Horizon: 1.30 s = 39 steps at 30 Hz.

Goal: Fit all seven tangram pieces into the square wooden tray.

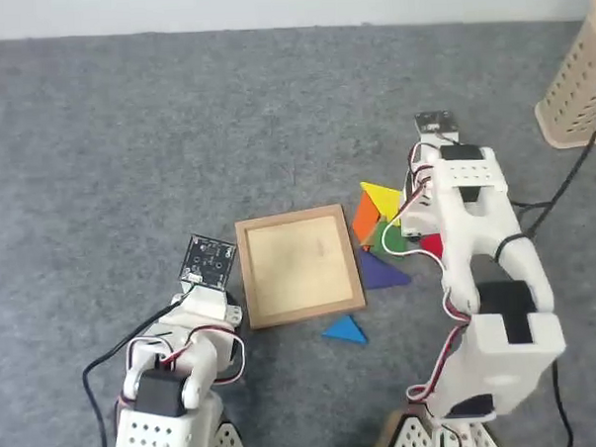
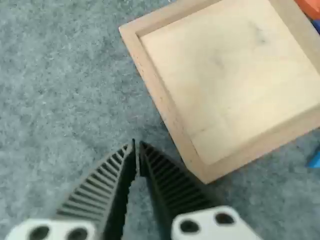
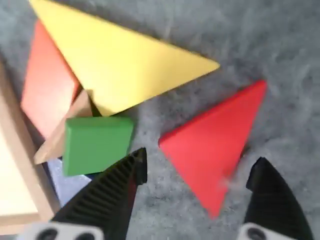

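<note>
The left fingers [image 2: 125, 167] are pressed together with nothing between them. They hang low over the grey table [image 1: 97, 143], just beside the side of the square wooden tray [image 1: 251, 275] that faces the table's left edge.

The right fingers [image 3: 122, 182] are wide apart. The red triangle [image 3: 215, 142] lies flat on the table between them. I cannot tell if they touch it.

The tray lies flat near the middle of the table. The pieces all lie outside it, on the table.

Most pieces sit in a bunch on the side of the tray that faces the table's right edge. The yellow triangle [image 3: 120, 70] is the one nearest the far edge. The orange piece [image 3: 47, 95] lies just beside the tray's rim. The green square [image 3: 95, 144] sits near the yellow triangle. A light brown piece [image 3: 62, 132] peeks out between those three. The purple piece [image 1: 381, 272] lies near the tray, closer to the front edge. The blue triangle [image 1: 345, 329] lies alone, near the tray's corner that points to the front and right edges.

A tan holder with holes [image 1: 574, 83] stands by the far right corner.
</note>
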Each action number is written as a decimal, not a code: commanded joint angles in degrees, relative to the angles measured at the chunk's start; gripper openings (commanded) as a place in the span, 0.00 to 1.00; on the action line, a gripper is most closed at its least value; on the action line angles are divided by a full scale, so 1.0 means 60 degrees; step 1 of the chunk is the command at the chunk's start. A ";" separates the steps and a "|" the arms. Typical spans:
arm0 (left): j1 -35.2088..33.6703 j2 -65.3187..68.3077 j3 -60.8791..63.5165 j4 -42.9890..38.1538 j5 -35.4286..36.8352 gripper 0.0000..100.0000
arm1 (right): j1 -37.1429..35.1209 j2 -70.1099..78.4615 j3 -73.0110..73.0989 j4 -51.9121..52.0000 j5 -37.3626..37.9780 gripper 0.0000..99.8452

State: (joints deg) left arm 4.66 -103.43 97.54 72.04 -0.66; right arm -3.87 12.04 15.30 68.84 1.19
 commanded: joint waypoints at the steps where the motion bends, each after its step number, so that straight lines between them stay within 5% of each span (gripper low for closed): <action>1: -0.0029 -0.0190 -0.0168 0.0059 0.0059 0.01 | 0.0110 -0.0154 -0.0308 -0.0154 -0.0044 0.32; 26: -0.0029 -0.0190 -0.0168 0.0059 0.0059 0.01 | 0.0315 0.1253 -0.0190 -0.0828 -0.0615 0.32; 33: -0.0029 -0.0190 -0.0168 0.0059 0.0059 0.01 | 0.0315 0.1370 -0.0190 -0.0828 -0.0615 0.11; 39: -0.0029 -0.0190 -0.0168 0.0059 0.0059 0.01 | 0.0330 0.0960 -0.0132 -0.0711 -0.0557 0.09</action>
State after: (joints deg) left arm 4.66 -103.43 97.54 72.04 -0.66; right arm -1.41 18.99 14.95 64.53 -1.71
